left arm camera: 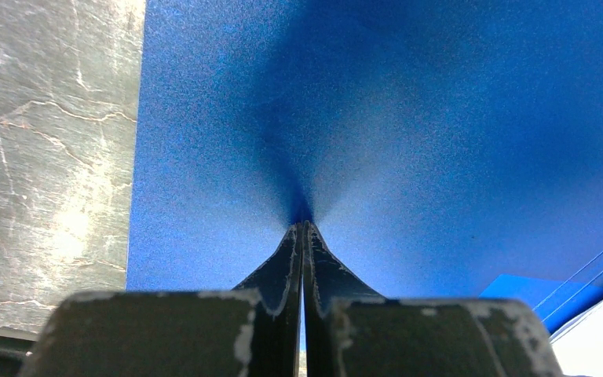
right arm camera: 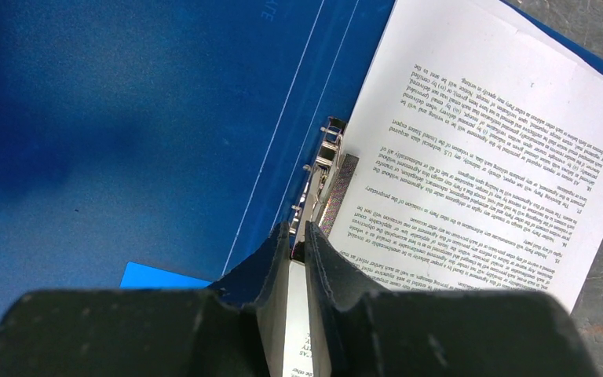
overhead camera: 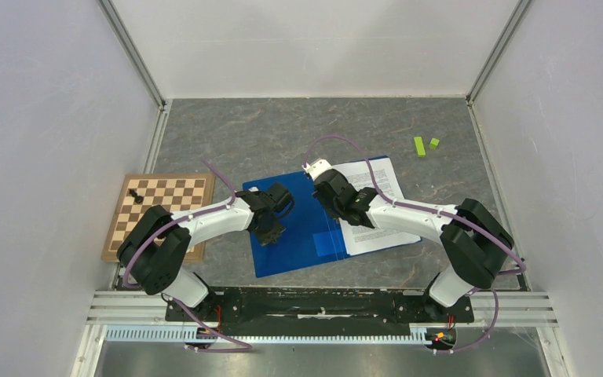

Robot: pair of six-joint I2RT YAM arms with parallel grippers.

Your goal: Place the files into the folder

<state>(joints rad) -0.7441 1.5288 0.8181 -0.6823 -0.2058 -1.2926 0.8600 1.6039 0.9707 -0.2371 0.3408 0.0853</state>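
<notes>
Files [right arm camera: 479, 157]: a stack of white printed sheets resting on the right-hand half of the open blue folder [right arm camera: 126, 118], touching the right side of the right gripper [right arm camera: 298, 236].

Right gripper: jaws set narrow, with a slim gap through which white paper shows. The fingertips sit at the near end of the metal clip [right arm camera: 322, 169] along the folder spine. Whether they pinch the clip cannot be told. The left edge of the files lies against the clip. The bare blue cover spreads to the left of the gripper.

Left gripper [left arm camera: 304, 228]: jaws closed together, nothing between them, tips pressed onto the folder's left-hand cover. The files are well to its right, across the spine.

Folder: lies flat and open at the centre of the grey worktop [overhead camera: 243, 133].

Surroundings: a wooden chessboard [overhead camera: 165, 208] to the left of the folder carries one dark chess piece [overhead camera: 133, 193]. Two small green blocks [overhead camera: 419, 146] lie beyond the files, near the far right.
</notes>
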